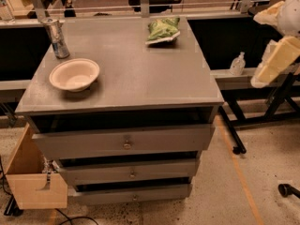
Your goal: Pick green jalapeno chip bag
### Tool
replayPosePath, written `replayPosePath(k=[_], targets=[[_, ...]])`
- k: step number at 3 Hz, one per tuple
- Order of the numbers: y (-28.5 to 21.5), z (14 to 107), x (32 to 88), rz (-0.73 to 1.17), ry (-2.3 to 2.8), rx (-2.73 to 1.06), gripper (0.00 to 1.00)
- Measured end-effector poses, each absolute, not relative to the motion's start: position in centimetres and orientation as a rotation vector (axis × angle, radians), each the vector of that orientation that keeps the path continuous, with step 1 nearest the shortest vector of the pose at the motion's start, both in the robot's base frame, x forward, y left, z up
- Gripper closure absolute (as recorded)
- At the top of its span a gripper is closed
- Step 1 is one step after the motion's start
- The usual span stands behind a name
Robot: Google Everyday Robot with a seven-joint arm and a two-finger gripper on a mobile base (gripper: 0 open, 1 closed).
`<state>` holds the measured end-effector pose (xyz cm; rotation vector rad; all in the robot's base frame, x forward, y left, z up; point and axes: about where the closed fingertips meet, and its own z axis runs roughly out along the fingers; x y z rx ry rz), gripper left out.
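Sitting untouched at the far edge of the grey cabinet top [140, 74], the glossy green jalapeno chip bag [163, 29] isn't picked yet — cream gripper [274, 62] hangs well apart beyond the cabinet's right side, can't tell its grip state — whole grab left.

The light is soft and comes from above. The gray table [140, 78] looks pale and a bit shiny at the back. The bowl [74, 74] drops a small dark shadow on its near side. The gaps over the drawers [123, 143] are very dark. The green bag [163, 29] shines a little. The gripper [276, 62], at the right edge beside the table, glows pale yellow.
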<state>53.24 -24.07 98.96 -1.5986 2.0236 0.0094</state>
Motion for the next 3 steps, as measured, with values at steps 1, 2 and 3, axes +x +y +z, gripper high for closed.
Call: replayPosePath(k=[1, 2, 3], targets=[[-25.4, 99.0, 61.6, 0.059, 1.945, -1.444, 0.0], [-25.3, 98.9, 61.5, 0.061, 1.947, -1.447, 0.0], [-24.9, 98.5, 64.0, 0.051, 1.932, -1.403, 0.0]])
